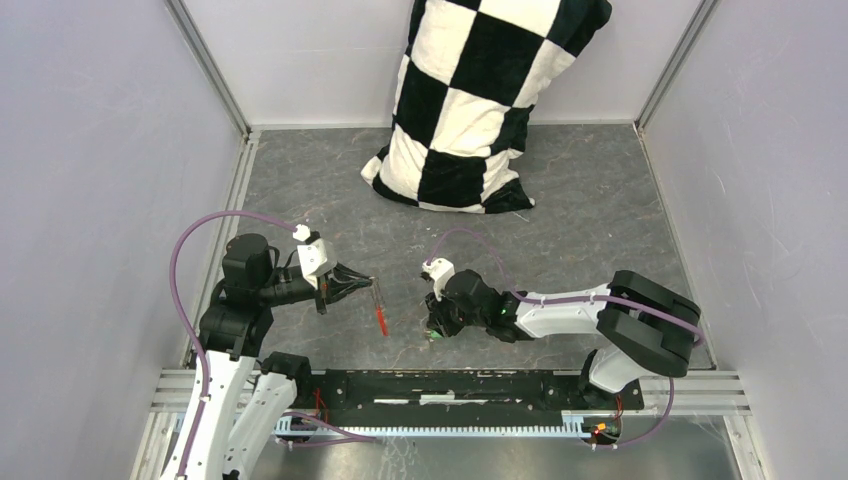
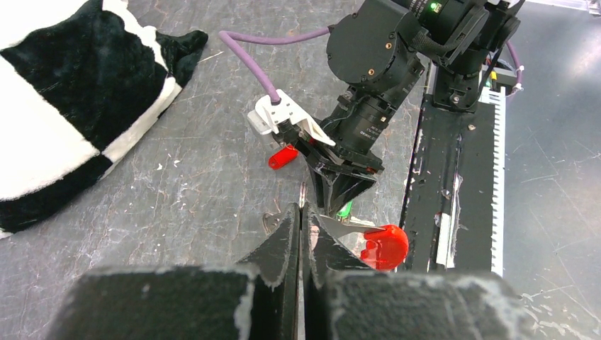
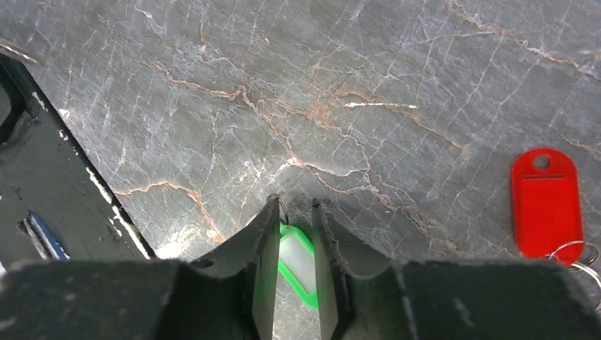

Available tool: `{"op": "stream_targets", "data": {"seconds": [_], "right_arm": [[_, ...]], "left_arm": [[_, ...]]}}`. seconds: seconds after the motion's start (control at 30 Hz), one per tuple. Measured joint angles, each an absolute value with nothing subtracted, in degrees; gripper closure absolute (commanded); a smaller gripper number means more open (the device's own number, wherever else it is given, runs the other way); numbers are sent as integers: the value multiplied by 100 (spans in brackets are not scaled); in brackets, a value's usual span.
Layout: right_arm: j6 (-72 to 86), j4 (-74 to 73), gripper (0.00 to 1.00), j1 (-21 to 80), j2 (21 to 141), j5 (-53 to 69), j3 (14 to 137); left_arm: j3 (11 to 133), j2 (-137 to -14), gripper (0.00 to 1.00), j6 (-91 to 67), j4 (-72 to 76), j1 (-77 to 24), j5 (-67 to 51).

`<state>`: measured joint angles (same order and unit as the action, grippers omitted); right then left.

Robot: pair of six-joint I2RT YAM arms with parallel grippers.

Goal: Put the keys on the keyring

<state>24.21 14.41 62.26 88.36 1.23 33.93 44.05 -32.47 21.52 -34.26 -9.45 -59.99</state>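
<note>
Inspection of your left arm [image 1: 230, 340]: white lower links, black joint housings, and a purple cable [image 1: 185, 260] looping up to a white connector block [image 1: 312, 255] at the wrist. Your right arm [image 1: 560, 312] matches, with a green indicator light [image 2: 434, 7] on its black housing. The left gripper [image 2: 302, 209] and right gripper [image 3: 294, 202] carry black wedge-shaped fingers, their edges scuffed pale.

1. two robot arms: left arm [image 1: 240, 300], right arm [image 1: 560, 312].
2. two grippers: left gripper [image 1: 366, 283], right gripper [image 1: 432, 328].
3. one keyring [image 1: 380, 312] with one red fob [image 3: 546, 202]; its wire rings are too thin to count.
4. one green key [image 3: 298, 263] fob.
5. one checked pillow [image 1: 470, 100], far side.
6. two purple cables: left cable [image 1: 178, 262], right cable [image 1: 560, 297].
</note>
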Motion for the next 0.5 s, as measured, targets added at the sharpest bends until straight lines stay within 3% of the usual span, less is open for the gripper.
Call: {"op": "stream_targets", "data": {"seconds": [0.2, 0.5], "right_arm": [[2429, 1404, 51, 6036, 8825, 316, 3393], [2305, 1223, 48, 5725, 8761, 1118, 3393]], "left_arm": [[4405, -3247, 98, 2158, -3430, -945, -5999], [4405, -3247, 98, 2222, -3465, -945, -5999]]}}
